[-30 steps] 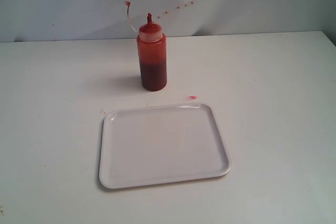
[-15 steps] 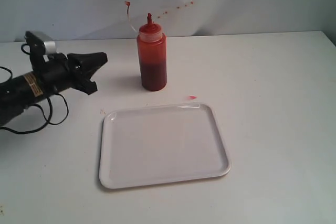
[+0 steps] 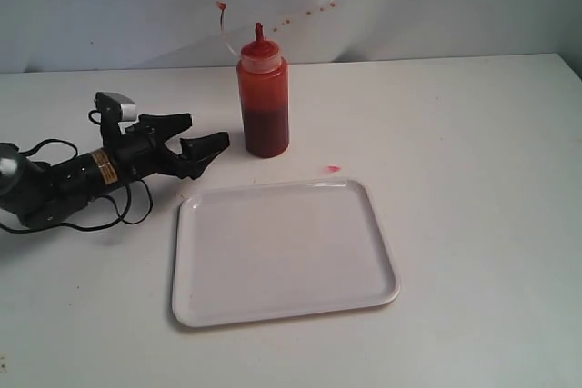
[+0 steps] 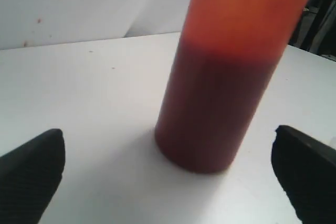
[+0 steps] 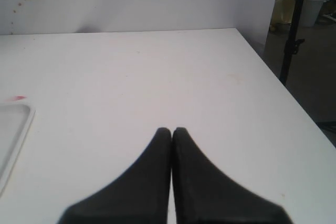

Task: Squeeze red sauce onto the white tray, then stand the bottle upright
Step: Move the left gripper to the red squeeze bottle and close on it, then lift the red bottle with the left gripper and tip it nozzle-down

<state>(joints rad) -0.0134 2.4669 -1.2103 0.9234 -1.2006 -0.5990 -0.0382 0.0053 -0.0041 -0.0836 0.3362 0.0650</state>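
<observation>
Obs., current frame. The white table (image 3: 473, 224) carries everything, and it meets a pale wall (image 3: 455, 6) at the back.

The white tray (image 3: 282, 256) lies flat on the table toward the near edge. Its surface shows plain white and its low rim is whole all round.

The left arm (image 3: 64, 179) lies low over the table on the left of the exterior view, with cables looped beside it.

The bottle (image 3: 264, 106) stands upright on the table just beyond the tray's far rim and apart from it. Its cap is on and the nozzle points up. We note a darker red lower part and a lighter tint above.

The left gripper (image 3: 206, 131) is spread wide, with its tips aimed at the lower part of the bottle and near it but not touching. In the left wrist view its fingers (image 4: 31, 171) sit at either side of the bottle with table showing between.

The right gripper (image 5: 171, 130) appears only in the right wrist view. Its fingers are pressed together with nothing between them, above bare table beside a corner of the tray.

A small pinkish-red spot (image 3: 333, 169) sits on the table just beyond the tray's far right corner. A line of red specks (image 3: 309, 13) marks the wall.
</observation>
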